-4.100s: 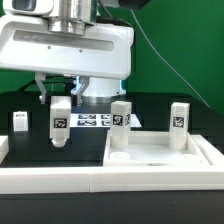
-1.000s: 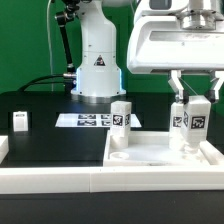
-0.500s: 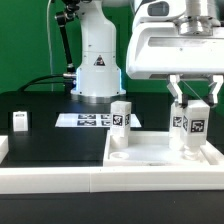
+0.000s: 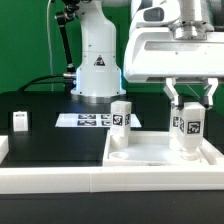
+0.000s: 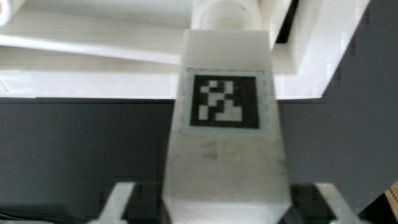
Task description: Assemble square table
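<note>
The black tabletop (image 4: 60, 140) holds the big white square top (image 4: 160, 162) at its near edge. The marker board (image 4: 85, 120) lies farther back. One small leg peg (image 4: 20, 121) lies apart from both.

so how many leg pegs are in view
3. First leg peg lies on the black board at the exterior view's left; second leg peg stands on the square top; third leg peg is gripped in the fingers at the right. Another may be hidden behind it.

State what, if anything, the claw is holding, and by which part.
The claw holds a white table leg by its upper end, above its tag.
</note>
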Motion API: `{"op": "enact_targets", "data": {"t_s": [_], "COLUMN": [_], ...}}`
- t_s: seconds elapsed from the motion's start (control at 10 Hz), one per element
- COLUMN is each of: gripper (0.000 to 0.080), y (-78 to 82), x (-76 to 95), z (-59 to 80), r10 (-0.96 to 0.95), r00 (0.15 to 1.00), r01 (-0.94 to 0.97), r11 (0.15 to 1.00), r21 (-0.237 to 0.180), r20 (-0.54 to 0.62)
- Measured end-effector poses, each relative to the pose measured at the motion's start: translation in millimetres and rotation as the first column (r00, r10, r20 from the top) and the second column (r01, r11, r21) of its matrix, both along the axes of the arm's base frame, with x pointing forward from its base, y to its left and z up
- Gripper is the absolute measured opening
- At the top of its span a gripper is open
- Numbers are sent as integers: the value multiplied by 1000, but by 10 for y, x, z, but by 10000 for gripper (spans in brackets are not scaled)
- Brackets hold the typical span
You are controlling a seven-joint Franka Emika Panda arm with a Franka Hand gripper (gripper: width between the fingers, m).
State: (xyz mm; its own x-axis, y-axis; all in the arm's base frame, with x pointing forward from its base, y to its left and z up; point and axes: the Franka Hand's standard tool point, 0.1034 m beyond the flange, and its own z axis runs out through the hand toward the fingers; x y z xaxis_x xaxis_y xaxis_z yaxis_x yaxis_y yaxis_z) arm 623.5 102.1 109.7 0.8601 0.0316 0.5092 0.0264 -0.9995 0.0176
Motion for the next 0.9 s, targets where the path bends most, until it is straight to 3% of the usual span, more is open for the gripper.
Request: {"op": "enact_targets", "data": {"t_s": [0.5, 0.9], "gripper": [290, 290], "y": [26, 44], "x": [-48, -9], "z": [-137, -136], "r10": [-4, 3], "r00": [1000, 999], "r01": [4, -3], "r11": [1000, 1000], "r21": [0, 3], "r20": [-16, 36]}}
